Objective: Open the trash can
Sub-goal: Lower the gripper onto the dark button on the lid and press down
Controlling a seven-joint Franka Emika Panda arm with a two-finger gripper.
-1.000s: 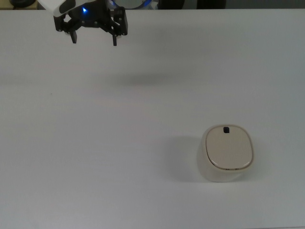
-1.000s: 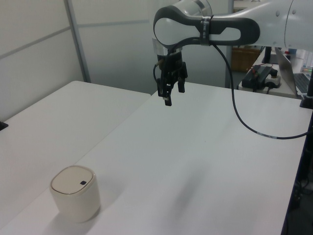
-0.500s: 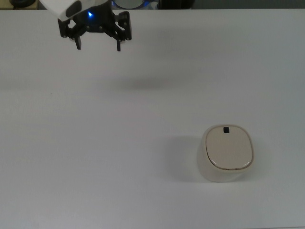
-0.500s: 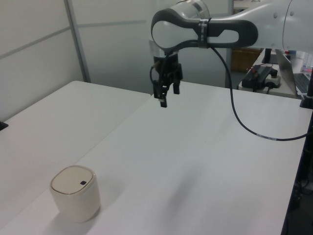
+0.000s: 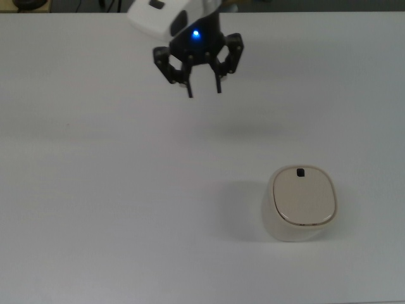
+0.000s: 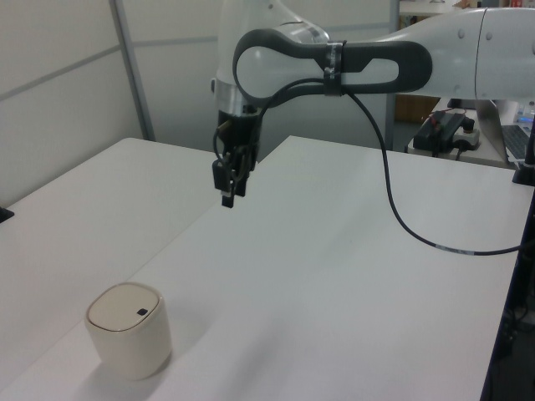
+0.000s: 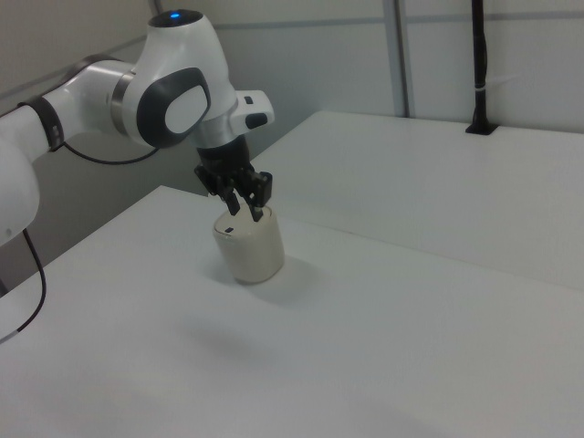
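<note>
The trash can (image 5: 297,225) is a small cream-white rounded bin at the top view's lower right. Its beige lid (image 5: 304,197) lies flat and closed, with a small black button (image 5: 300,172) at the lid's far edge. It also shows low in the left view's left, trash can (image 6: 131,338), and in the right view, trash can (image 7: 254,254). My gripper (image 5: 204,92) hangs in the air up and to the top view's left of the can, well apart from it. Its fingers are open with nothing between them. Gripper (image 6: 226,197) points down; in the right view the gripper (image 7: 246,213) overlaps the can's top.
The white table (image 5: 95,209) spreads all round the can. A seam where two tabletops meet (image 6: 192,221) runs past the can's side. A black cable (image 6: 401,217) hangs from the arm. Equipment (image 6: 447,129) stands beyond the table's far edge.
The arm has swung toward the top view's right and lower in that frame, closer to the trash can, and the wrist has turned. The can and its lid have not moved.
</note>
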